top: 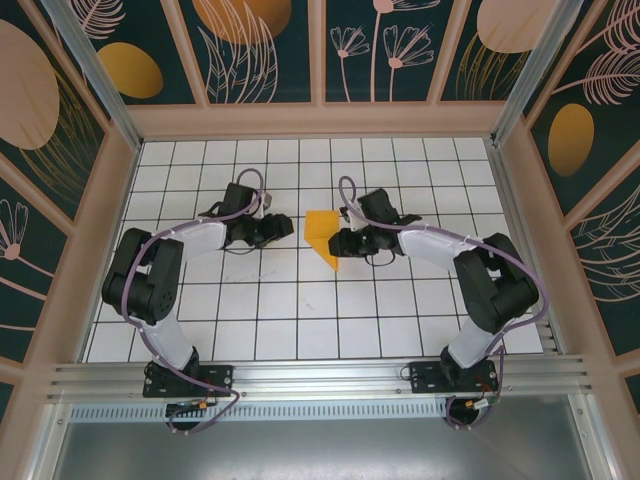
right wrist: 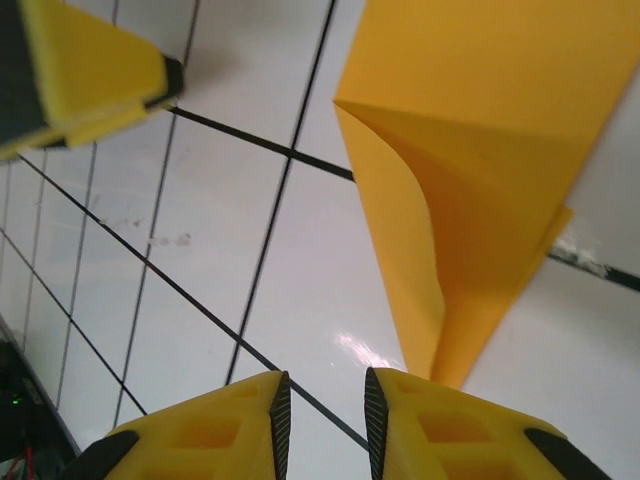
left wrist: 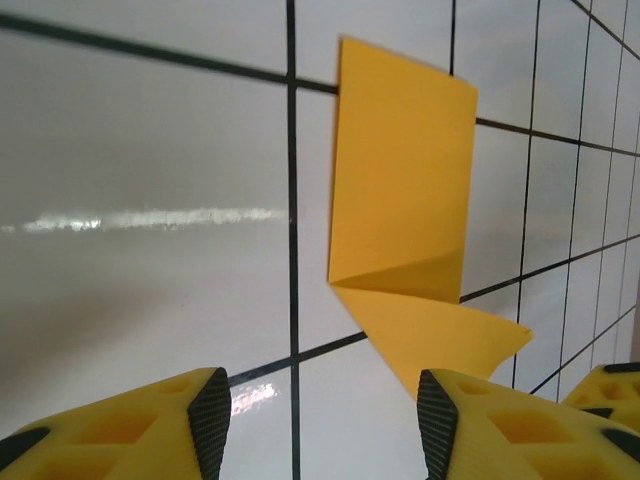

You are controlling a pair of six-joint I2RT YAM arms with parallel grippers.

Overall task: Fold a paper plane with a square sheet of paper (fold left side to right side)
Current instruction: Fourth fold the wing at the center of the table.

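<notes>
Mid-table [top: 300, 310], between the two arms, lies the square sheet of paper [top: 322, 238], creased into a pointed shape with its tip toward the near right.

- Left gripper [top: 283, 229]: just left of the sheet, fingers well apart, nothing between them.
- Right gripper [top: 338, 243]: at the sheet's right edge by the tip, fingers a narrow gap apart, gap empty. The tip lies just beside one finger; I cannot tell whether they touch.
- In the right wrist view the top layer bows up, not pressed flat.

My read is that we are between folds, with neither gripper holding the paper. Next I'd pinch the left edge and carry it over to the right while the right gripper pins the fold line. Thin paper lying flat on tile calls for a low approach.
</notes>
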